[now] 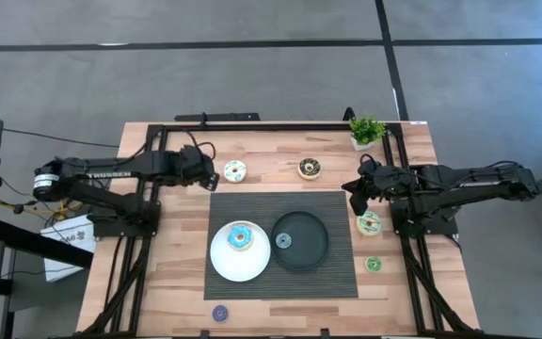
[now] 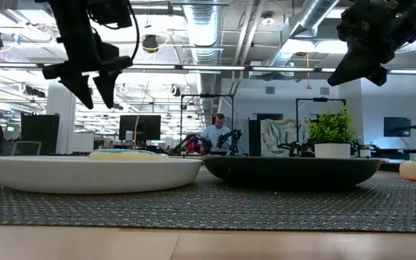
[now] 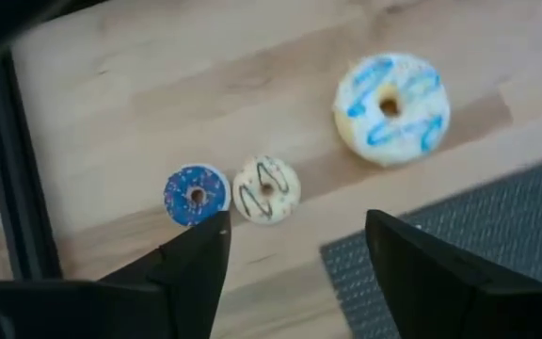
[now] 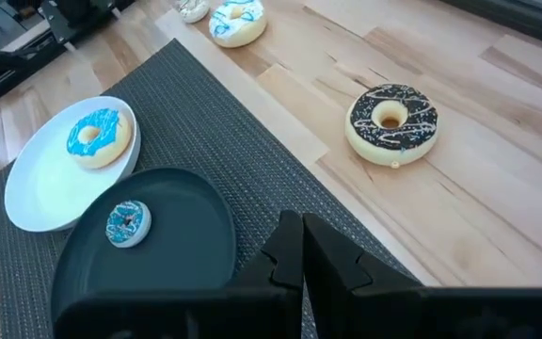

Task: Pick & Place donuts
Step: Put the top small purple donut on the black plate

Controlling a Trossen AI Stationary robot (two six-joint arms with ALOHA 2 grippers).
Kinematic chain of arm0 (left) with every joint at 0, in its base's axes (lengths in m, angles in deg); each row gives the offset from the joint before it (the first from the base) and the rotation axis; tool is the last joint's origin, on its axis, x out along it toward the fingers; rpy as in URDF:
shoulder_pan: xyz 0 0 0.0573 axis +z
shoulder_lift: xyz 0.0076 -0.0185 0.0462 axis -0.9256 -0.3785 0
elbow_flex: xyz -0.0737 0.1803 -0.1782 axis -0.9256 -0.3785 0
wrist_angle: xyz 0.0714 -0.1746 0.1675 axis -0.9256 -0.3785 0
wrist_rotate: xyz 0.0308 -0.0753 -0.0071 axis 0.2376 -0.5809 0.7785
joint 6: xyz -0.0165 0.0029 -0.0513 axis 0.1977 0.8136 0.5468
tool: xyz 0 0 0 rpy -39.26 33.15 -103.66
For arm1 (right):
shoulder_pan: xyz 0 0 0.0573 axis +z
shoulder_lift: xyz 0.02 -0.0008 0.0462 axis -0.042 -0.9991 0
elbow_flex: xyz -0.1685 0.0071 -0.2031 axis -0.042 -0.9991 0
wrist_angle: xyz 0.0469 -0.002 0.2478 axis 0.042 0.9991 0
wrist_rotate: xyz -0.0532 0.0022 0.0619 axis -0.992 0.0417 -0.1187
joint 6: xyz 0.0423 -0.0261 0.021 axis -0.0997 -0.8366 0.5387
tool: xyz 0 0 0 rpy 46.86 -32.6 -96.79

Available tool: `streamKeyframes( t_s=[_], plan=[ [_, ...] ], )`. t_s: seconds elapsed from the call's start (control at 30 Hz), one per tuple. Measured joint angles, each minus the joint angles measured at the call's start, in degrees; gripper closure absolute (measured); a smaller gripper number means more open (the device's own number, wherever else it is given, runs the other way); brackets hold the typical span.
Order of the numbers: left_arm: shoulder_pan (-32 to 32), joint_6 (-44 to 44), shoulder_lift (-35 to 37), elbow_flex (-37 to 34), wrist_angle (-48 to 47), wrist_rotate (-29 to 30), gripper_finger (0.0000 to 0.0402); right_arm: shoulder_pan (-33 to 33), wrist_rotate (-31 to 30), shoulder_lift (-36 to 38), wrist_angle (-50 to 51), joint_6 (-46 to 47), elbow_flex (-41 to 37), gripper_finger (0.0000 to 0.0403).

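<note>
My left gripper [image 3: 294, 259] is open and raised above the far left of the table, touching nothing. Below it on the wood lie a coin-sized blue donut [image 3: 196, 195] and a coin-sized white donut [image 3: 266, 188] with dark drizzle, with the larger white donut [image 3: 391, 106] [image 1: 235, 170] beside them. My right gripper [image 4: 301, 252] [image 1: 356, 193] is shut and empty, off the table near the mat's far right corner. The chocolate donut [image 4: 391, 122] lies flat on the wood. The blue donut [image 1: 241, 236] rests on the white plate [image 1: 222, 265]. A small blue donut [image 4: 126, 223] sits in the black plate [image 1: 314, 247].
The two plates stand side by side on a dark ribbed mat [image 1: 332, 212]. A pale green donut [image 1: 369, 222] and a small green one [image 1: 374, 265] lie right of the mat, a purple one [image 1: 219, 313] near the front edge. A potted plant [image 1: 367, 130] stands at the far right corner.
</note>
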State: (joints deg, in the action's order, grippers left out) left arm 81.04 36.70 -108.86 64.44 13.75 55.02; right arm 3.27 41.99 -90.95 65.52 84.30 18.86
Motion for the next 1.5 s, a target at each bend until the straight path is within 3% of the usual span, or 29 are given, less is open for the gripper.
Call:
streamKeyframes(
  t_s=[0.4,0.63,0.97,1.5],
  plan=[
    [14.4,-0.9,-0.9,-0.1,-0.3,-5.6,0.0161,0.0,0.0,0.0,0.0,0.0,0.0,0.0402],
    [20.8,-6.3,-7.7,-1.3,0.1,-10.7,0.0161,0.0,-0.3,0.0,0.0,0.0,0.0,0.0402],
    [24.9,-6.5,-17.0,-1.3,5.1,-10.3,0.0161,0.0,-0.3,0.0,0.0,0.8,0.0,0.0402],
    [28.8,-7.7,-23.6,-1.3,6.1,-14.1,0.0162,0.0,-0.2,0.0,0.1,1.5,0.0,0.0402]
  ],
)
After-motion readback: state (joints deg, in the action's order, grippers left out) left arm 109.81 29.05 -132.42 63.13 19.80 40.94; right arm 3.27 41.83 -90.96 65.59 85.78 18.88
